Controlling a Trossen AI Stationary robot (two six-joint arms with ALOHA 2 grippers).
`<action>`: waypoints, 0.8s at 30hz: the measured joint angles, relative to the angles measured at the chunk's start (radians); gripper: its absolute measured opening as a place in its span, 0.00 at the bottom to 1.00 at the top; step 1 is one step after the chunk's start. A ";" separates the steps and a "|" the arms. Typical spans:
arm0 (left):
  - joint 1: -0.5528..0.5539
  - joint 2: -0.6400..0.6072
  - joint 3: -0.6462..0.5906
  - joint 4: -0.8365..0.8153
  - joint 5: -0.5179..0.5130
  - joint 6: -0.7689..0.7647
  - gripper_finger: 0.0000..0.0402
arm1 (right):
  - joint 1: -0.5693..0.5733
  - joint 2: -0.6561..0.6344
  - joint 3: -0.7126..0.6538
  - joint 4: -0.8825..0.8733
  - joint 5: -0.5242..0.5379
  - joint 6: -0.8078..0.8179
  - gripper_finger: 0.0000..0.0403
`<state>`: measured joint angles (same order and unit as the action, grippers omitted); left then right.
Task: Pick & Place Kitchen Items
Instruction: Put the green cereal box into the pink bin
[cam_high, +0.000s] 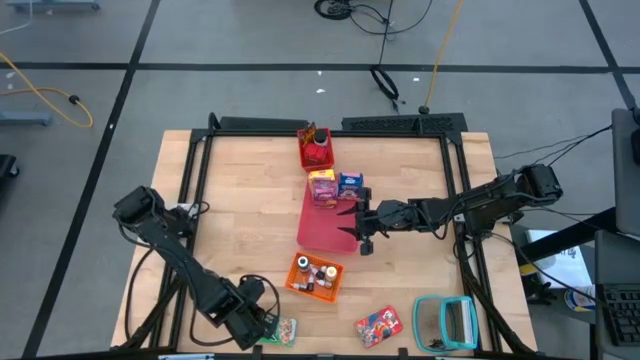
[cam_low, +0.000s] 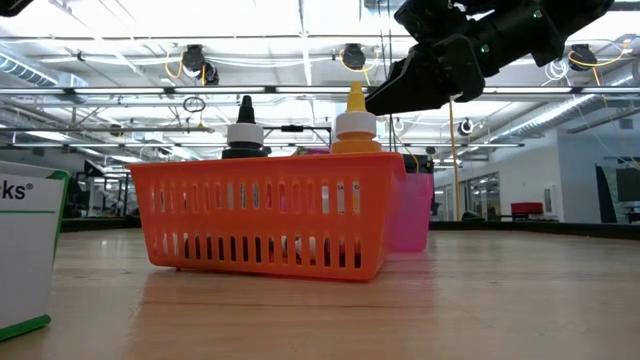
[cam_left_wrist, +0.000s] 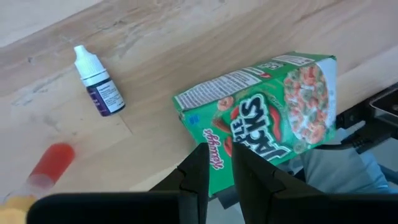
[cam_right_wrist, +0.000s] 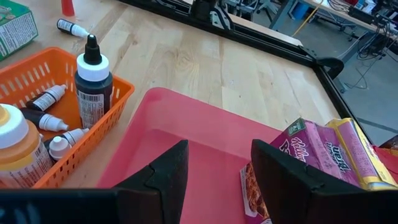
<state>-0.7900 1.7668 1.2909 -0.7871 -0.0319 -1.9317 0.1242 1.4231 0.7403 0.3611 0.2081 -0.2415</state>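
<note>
A green snack box (cam_left_wrist: 280, 106) sits at the table's near edge (cam_high: 284, 330), tilted, with my left gripper (cam_left_wrist: 217, 165) part open above it. My right gripper (cam_high: 357, 228) is open and hovers over the flat red mat (cam_high: 318, 232), with nothing between its fingers (cam_right_wrist: 217, 168). A pink-purple and yellow carton (cam_right_wrist: 323, 155) lies on the mat's far part, beside a blue carton (cam_high: 350, 183). An orange basket (cam_high: 315, 275) holds several small bottles. A red snack packet (cam_high: 378, 323) lies near the table's near edge. My left gripper is not holding the green snack box. A strip of its printed face shows in the narrow gap between the two fingers, which hover over the box. The box is tilted, and its lower green edge (cam_low: 25, 328) is at the table.
A red bin (cam_high: 316, 150) with items stands at the far side. A teal-framed object (cam_high: 445, 320) lies at the near right corner. A tiny bottle (cam_left_wrist: 99, 84) and a red-capped thing (cam_left_wrist: 53, 162) lie beside the green box. A black frame borders the table.
</note>
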 joint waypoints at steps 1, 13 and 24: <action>0.000 0.000 -0.004 0.004 0.000 -0.001 0.17 | 0.000 0.000 0.000 0.000 0.000 -0.003 0.42; -0.005 0.001 -0.052 0.036 -0.005 -0.016 0.41 | 0.000 0.000 0.000 0.000 0.000 -0.006 0.42; -0.004 0.001 -0.052 0.067 -0.055 -0.011 0.50 | 0.000 0.000 0.000 -0.002 0.000 -0.006 0.42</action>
<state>-0.7944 1.7679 1.2388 -0.7199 -0.0871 -1.9430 0.1242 1.4231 0.7403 0.3588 0.2081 -0.2470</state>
